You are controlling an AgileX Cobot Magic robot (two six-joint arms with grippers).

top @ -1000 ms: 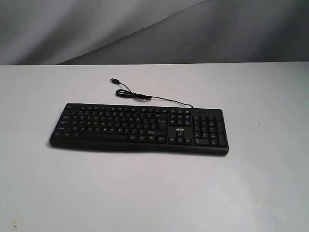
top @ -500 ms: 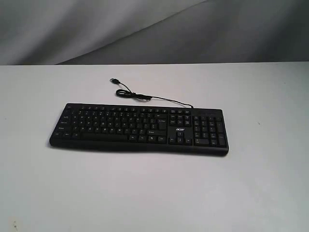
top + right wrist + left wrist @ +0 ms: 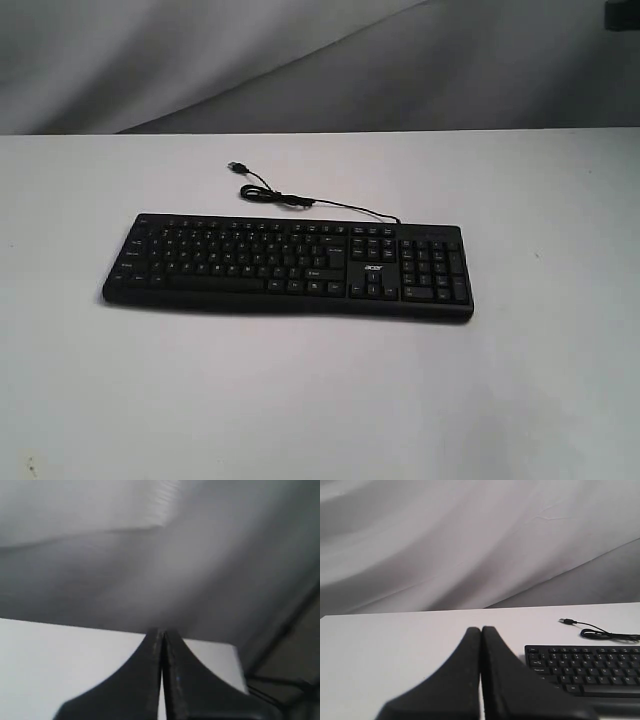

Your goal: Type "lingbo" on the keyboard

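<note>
Ahead of the left pincer (image 3: 481, 630), a little aside from its tips, lies the long flat black plastic keyboard (image 3: 290, 265) on the white tabletop (image 3: 320, 400), with no pincer touching it. The left pincer and the right pincer (image 3: 161, 632) are both pinched fully together, which suits poking. For "l", I judge, bring one tip straight down on that single key and tap lightly.

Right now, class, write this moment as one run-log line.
keyboard: on table, untouched | left hand: shut, off keyboard | right hand: shut, empty
</note>
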